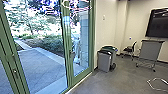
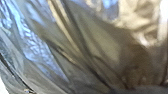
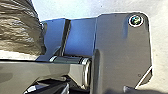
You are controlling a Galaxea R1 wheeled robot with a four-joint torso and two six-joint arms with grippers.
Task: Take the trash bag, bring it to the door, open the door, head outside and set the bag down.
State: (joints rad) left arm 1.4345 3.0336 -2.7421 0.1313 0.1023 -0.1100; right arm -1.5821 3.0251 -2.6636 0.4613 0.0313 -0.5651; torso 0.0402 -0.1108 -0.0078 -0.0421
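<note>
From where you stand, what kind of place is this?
Probably a meeting room or classroom in an office building: there's a big dark screen on the wall, a chair, and glass doors to a paved yard.

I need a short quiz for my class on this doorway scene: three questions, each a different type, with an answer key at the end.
1. Multiple choice. What colour are the door frames?
a) White
b) Green
c) Red

2. True or false. The bins stand indoors, by the pale wall.

3. Short answer. Which thing named in the task shows as creased, shiny plastic in the left wrist view?

Key
1: b
2: True
3: The trash bag
</note>
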